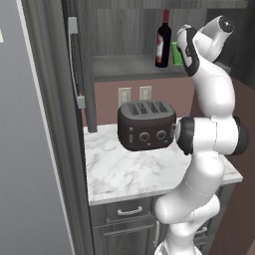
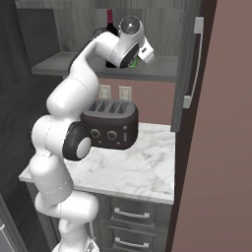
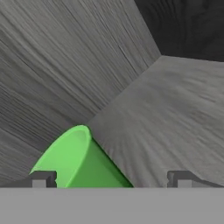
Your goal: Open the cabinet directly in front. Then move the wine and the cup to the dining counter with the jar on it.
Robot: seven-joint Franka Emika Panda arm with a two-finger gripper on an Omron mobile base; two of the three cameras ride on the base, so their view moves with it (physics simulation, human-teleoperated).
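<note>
The cup (image 3: 76,159), bright green and handleless, filled the lower left of the hand view, lying tilted across that rolled frame with its open mouth toward the upper left; it sat between the two dark fingertips (image 3: 43,179) of the gripper (image 3: 111,180), nearer the left one, and whether either tip touched it could not be told. The gripper stood released, its jaws spread wide with the cup's body between them and nothing clenched. In the left base view a sliver of the cup (image 1: 175,53) showed at the upper centre, just right of the wine (image 1: 163,41), a dark bottle with a red neck standing upright on the shelf of the cabinet (image 1: 124,65); the white arm's wrist covered most of the cup. In the right base view the wine (image 2: 110,22) rose behind the arm's forearm at the top centre, and a small patch of green cup (image 2: 134,62) showed under the hand. The cabinet stood open, one door with its long silver bar handle (image 1: 75,64) swung out at the upper left of the left base view, the other door's handle (image 2: 194,64) at the upper right of the right base view. Below the shelf, a black four-slot toaster (image 1: 146,124) sat on the white marble desk (image 1: 134,174), with two wall outlets (image 1: 134,93) behind it and drawer fronts (image 1: 129,211) beneath.
</note>
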